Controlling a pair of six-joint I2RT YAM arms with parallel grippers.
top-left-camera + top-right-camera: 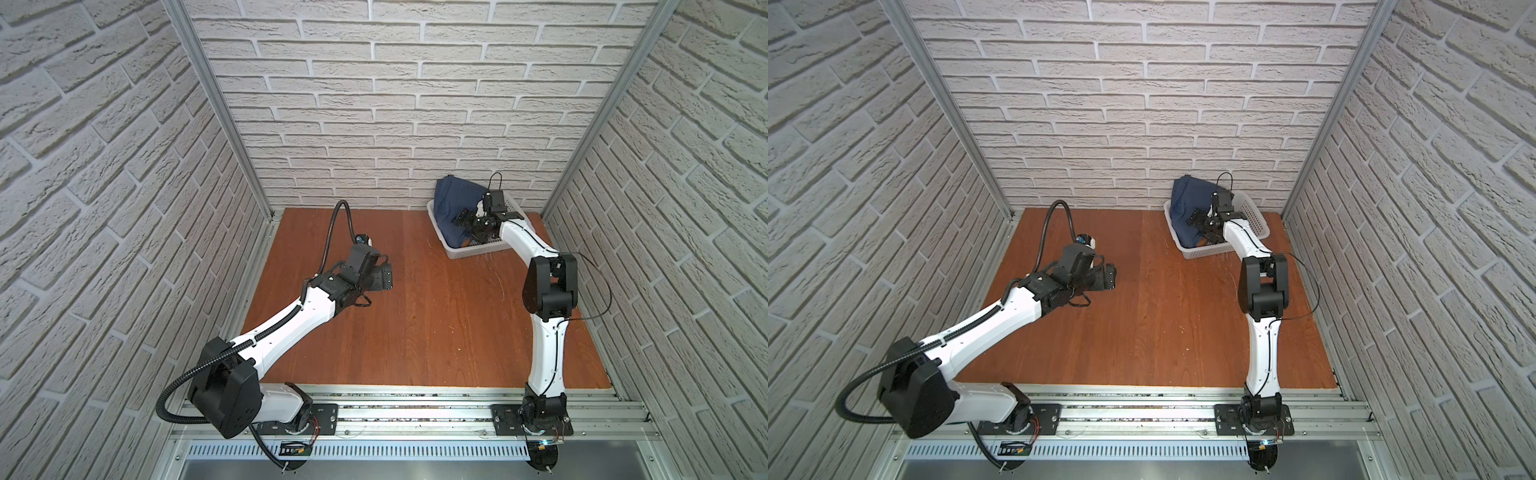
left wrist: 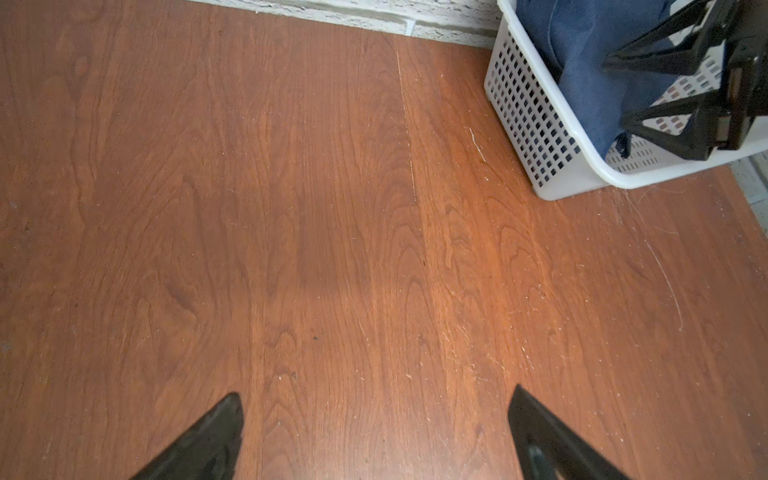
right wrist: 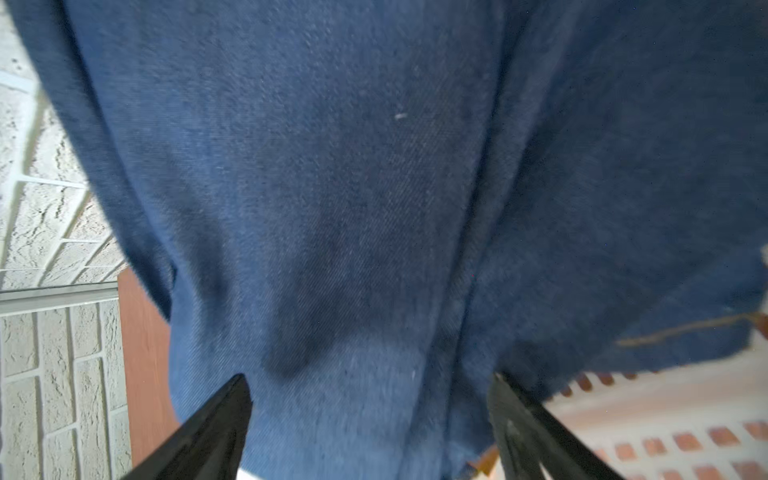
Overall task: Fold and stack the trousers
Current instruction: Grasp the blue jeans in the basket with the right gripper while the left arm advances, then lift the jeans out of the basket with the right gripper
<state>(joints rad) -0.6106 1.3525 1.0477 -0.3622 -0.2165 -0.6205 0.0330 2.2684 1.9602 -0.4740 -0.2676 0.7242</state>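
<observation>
Right claw (image 1: 468, 227) gapes wide over the trousers (image 1: 453, 199) heaped in the basket (image 1: 457, 254), upper right: best bite deep on a thick fold before lifting, while left claw (image 2: 376, 395) hangs wide over the surface (image 1: 415, 324).

White perforated basket (image 1: 467, 251) in the far right corner of a brown wooden table (image 1: 415, 324), white brick walls (image 1: 374, 104) on 3 sides, metal rail (image 1: 395, 411) at front
</observation>
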